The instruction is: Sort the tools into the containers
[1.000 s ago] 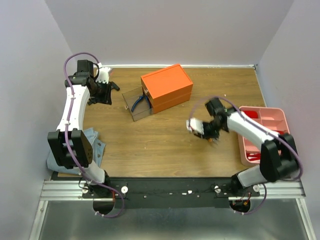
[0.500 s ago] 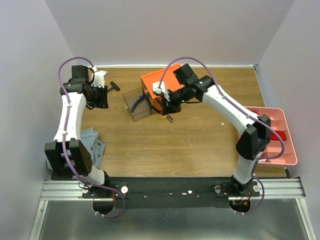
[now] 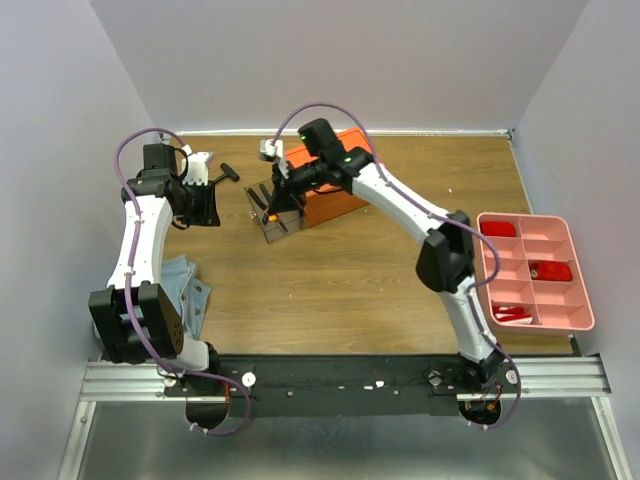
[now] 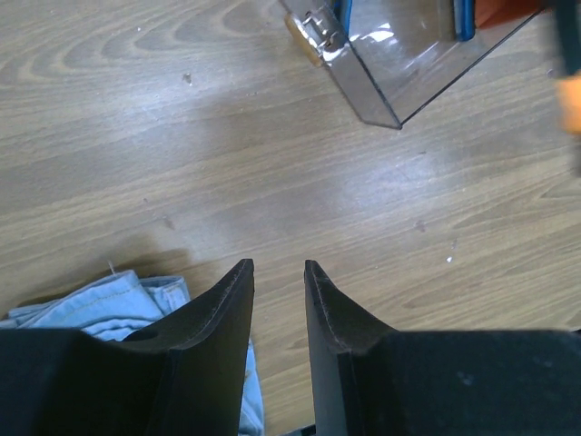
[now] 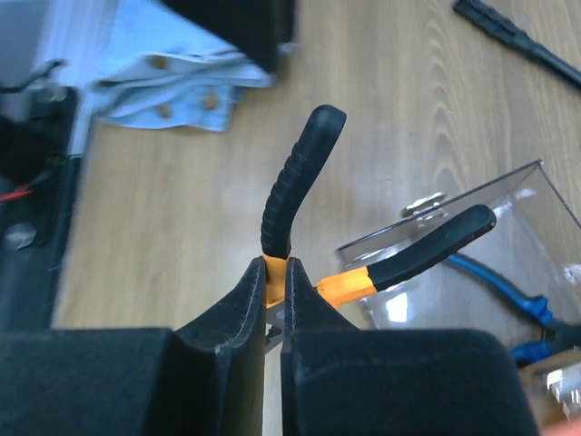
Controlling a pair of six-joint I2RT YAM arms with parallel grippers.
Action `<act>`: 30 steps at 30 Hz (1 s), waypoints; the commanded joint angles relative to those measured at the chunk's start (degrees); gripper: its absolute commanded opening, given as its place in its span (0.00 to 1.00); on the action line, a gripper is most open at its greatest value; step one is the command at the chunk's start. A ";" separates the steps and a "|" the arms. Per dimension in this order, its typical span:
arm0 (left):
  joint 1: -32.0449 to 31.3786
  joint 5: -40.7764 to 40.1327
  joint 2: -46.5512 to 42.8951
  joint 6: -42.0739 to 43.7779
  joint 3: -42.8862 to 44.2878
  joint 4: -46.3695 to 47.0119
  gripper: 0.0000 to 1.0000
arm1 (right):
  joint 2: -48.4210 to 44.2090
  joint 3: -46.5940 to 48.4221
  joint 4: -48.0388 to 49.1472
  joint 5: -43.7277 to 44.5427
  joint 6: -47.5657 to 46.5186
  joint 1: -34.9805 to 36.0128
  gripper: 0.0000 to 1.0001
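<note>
Two pliers are the story: near left the cloth point(image 4: 136, 304) lies out of it, and over the table point(image 3: 350, 290) the left gripper point(image 4: 278, 272) shows a narrow gap between its jaws, nothing in them. Farther in, the right gripper point(image 5: 275, 272) is clamped on one handle of the orange pliers point(image 5: 298, 182), at the orange band, hanging them over the clear drawer point(image 4: 408, 64) of the box point(image 3: 335, 205) where blue pliers point(image 5: 497, 282) lie. They look like stiff steel, weighty, with grippy rubber handles but a loose pivot, so I'd hold near the joint. Farthest left, the T-tool point(image 3: 230, 172) lies on the wood, thin and rigid, best pinched across its shaft.
</note>
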 commanded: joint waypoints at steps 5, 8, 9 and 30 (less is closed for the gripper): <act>0.45 3.21 -3.89 -3.02 -1.94 2.75 0.39 | 14.76 11.61 9.32 16.53 3.67 2.05 0.02; 0.54 2.07 -4.69 -2.14 -2.73 2.48 0.39 | 15.03 11.18 10.46 17.69 3.05 1.88 0.01; 0.54 1.97 -4.86 -2.05 -3.25 2.48 0.39 | 14.59 10.39 11.34 17.70 3.40 1.79 0.02; 1.07 2.85 -2.84 -2.40 -4.92 2.39 0.39 | 14.77 4.50 19.79 27.00 6.40 1.44 0.13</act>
